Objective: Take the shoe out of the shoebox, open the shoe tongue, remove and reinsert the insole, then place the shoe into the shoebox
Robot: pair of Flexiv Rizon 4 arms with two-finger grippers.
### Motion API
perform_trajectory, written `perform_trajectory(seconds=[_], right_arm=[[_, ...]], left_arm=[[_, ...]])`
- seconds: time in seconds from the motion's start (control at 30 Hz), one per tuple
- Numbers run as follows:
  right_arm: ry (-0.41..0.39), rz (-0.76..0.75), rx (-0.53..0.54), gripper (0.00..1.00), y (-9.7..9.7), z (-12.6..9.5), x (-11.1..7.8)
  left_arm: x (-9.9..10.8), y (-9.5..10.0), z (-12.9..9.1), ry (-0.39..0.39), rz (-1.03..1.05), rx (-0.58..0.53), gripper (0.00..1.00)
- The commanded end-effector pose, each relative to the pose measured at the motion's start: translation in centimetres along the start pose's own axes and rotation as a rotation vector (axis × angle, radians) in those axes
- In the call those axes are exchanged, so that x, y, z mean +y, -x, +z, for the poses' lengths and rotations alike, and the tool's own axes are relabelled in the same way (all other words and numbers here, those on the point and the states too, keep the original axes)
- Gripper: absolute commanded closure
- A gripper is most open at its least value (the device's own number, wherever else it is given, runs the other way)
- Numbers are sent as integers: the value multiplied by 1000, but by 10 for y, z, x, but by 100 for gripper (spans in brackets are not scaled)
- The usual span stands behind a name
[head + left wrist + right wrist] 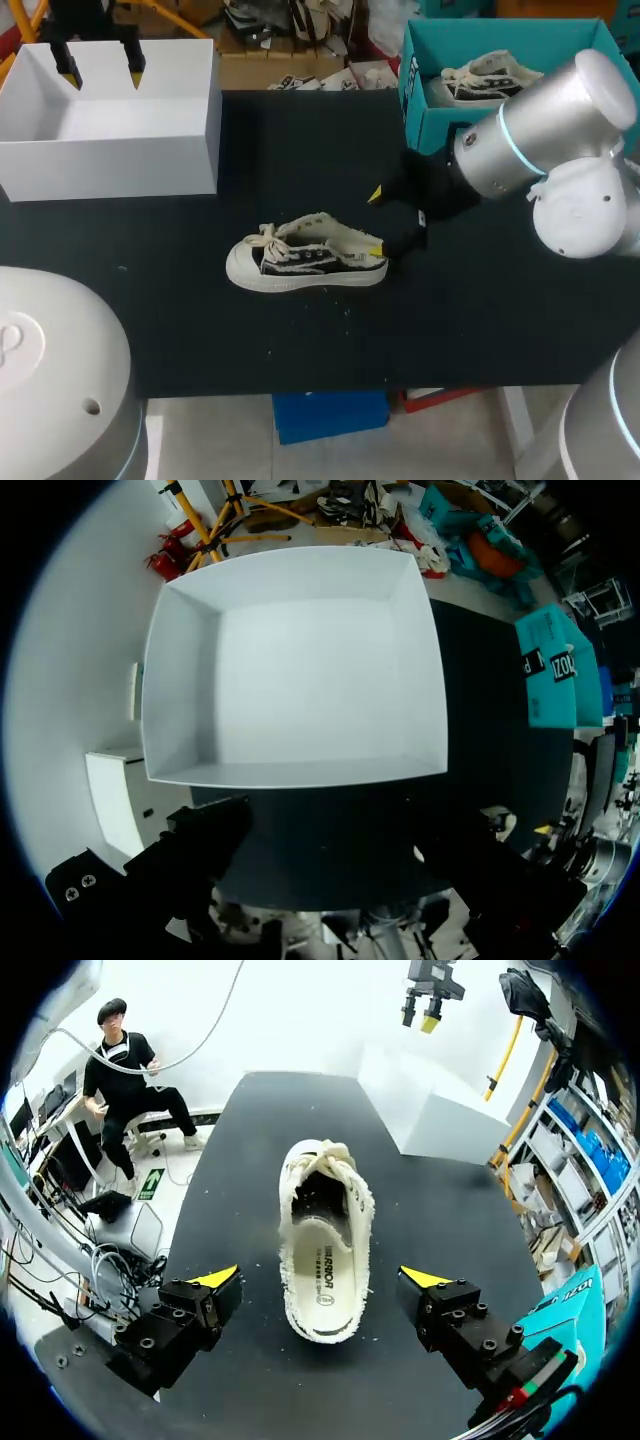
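A small black and cream shoe (305, 263) lies on the black table, toe to the left, heel to the right. Its mouth is open, with the insole (323, 1280) showing inside. My right gripper (375, 218) is open at the heel end, one yellow tip above and one at the heel; in the right wrist view the gripper (325, 1278) straddles the heel without touching it. My left gripper (100, 62) hangs open over the white shoebox (110, 120) at the back left. The box (290, 675) looks empty from the left wrist view.
A teal shoebox (440, 105) holding another shoe (490, 78) stands at the back right, close behind my right arm. Bare black table lies in front of and left of the shoe.
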State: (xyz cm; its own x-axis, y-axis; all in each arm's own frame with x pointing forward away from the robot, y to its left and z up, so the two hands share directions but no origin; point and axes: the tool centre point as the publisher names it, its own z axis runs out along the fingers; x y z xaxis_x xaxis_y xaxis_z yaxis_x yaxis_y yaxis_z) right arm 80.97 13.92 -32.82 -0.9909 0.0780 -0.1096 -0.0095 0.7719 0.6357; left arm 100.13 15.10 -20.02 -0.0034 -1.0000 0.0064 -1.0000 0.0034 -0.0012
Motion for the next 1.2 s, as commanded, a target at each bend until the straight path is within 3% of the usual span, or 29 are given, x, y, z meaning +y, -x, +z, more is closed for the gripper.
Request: perform_trajectory(seconds=[0.03, 0.27, 0.67, 1.2], right_arm=[[113, 1, -30, 0, -6, 1, -10], [167, 22, -4, 0, -5, 11, -18], [183, 77, -21, 0, 6, 32, -37], [225, 103, -27, 0, 2, 57, -52]], left_arm=[[0, -1, 0, 1, -2, -3, 0], [0, -1, 0, 1, -2, -3, 0], [0, -1, 0, 1, -2, -3, 0], [0, -1, 0, 1, -2, -3, 0]])
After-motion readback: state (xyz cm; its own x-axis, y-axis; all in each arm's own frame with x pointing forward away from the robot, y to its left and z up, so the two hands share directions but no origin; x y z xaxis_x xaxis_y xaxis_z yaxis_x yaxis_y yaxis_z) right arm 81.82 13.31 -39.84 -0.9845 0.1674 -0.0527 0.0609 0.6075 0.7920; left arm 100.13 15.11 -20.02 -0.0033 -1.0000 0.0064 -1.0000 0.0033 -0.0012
